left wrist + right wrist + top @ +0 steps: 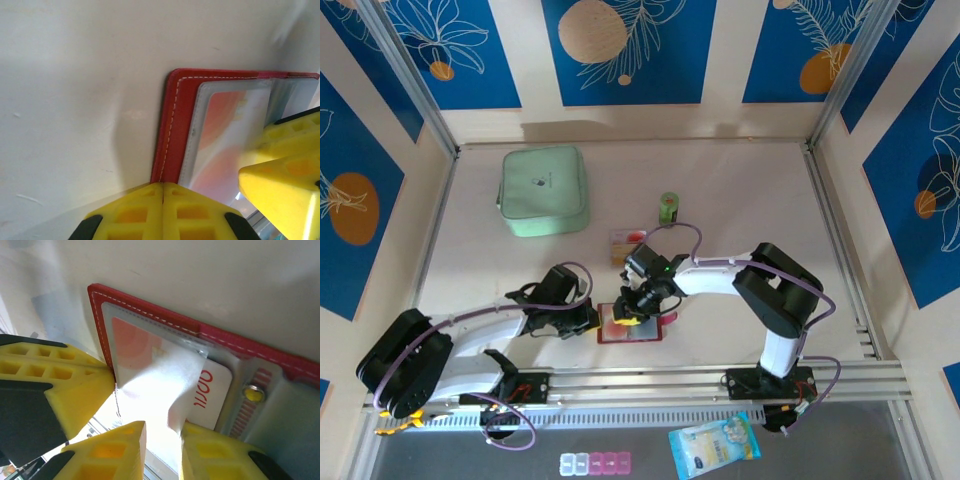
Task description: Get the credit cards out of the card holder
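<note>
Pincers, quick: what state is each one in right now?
Left pincer: closed on the card holder edge.
Right pincer: open, one finger on either side of the lifted clear sleeve.

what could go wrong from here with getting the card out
The right gripper straddles the curled clear sleeve, not the white credit card beside it, so closing may just tug or tear the sleeve. The left gripper pinches only one edge of the card holder, so a pull might swing or lift it. Both grippers sit almost touching, so their fingers may bump.
</note>
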Robot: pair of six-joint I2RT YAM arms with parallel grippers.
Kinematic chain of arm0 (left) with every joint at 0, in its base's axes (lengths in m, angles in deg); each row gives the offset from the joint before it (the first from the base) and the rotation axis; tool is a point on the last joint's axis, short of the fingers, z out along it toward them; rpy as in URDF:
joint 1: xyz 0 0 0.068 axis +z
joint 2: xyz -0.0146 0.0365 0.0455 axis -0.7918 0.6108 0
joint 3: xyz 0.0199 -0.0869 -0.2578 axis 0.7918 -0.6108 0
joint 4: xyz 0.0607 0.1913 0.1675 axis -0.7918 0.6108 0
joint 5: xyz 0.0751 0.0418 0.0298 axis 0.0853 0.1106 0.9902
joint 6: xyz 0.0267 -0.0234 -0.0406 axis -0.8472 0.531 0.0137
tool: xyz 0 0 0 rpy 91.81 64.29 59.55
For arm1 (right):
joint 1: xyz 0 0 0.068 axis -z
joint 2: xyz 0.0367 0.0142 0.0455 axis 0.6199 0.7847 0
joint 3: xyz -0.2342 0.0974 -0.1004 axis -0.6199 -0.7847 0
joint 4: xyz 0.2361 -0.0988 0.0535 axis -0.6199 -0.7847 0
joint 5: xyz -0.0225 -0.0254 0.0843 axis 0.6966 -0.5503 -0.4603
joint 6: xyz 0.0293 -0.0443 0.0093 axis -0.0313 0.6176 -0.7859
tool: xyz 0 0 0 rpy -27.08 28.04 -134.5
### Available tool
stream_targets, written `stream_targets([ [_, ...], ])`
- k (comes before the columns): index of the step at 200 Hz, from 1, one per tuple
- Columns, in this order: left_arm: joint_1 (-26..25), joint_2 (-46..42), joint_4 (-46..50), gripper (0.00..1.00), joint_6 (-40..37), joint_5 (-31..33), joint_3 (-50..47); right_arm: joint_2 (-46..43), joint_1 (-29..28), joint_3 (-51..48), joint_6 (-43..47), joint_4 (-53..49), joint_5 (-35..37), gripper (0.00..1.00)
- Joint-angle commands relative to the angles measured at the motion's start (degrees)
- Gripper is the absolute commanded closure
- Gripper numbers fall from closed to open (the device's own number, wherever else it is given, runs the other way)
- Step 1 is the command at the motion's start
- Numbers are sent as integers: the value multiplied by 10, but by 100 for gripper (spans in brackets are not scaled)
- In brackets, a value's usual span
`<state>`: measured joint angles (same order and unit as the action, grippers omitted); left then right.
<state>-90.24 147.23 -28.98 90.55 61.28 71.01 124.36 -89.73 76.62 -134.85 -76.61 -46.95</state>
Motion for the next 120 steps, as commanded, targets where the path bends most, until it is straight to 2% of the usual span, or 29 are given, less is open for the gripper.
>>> stream_targets([
  [1, 5, 6, 18, 96, -12, -1, -6, -8, -1, 10, 18, -57, 24, 75],
  [78, 3, 11, -19, 96, -15, -35, 19, -3, -4, 20, 28, -67, 22, 75],
  [120, -4, 47, -35, 97, -22, -49, 24, -1, -6, 21, 25, -65, 24, 75],
])
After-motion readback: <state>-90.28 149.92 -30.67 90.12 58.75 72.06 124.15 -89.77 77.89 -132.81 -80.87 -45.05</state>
